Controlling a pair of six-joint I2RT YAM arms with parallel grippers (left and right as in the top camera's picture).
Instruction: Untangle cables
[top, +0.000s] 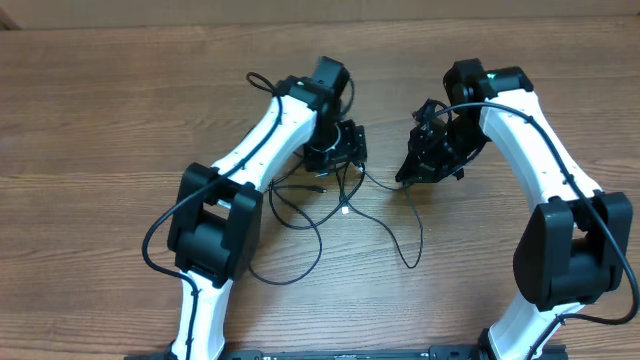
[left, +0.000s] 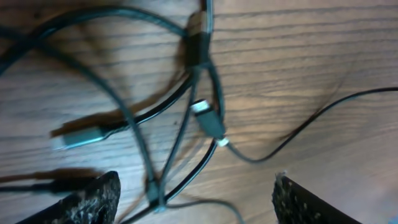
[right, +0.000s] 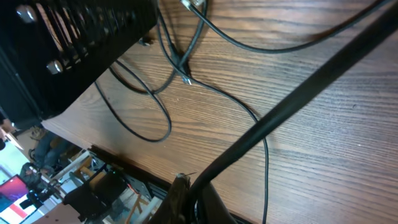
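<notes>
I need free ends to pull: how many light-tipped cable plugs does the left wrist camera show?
2. A silver-grey plug lies at left; a black plug with a pale tip lies at centre. More may be hidden.

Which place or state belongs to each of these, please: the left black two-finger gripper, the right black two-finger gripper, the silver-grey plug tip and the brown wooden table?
Things:
1. left black two-finger gripper
2. right black two-finger gripper
3. silver-grey plug tip
4. brown wooden table

Places and states:
A. shut on one black cable strand
B. bears everything else listed
C. open above the crossed thin black cables
D. lying flat on the wood

Pairs: 1-C, 2-A, 3-D, 4-B.
</notes>
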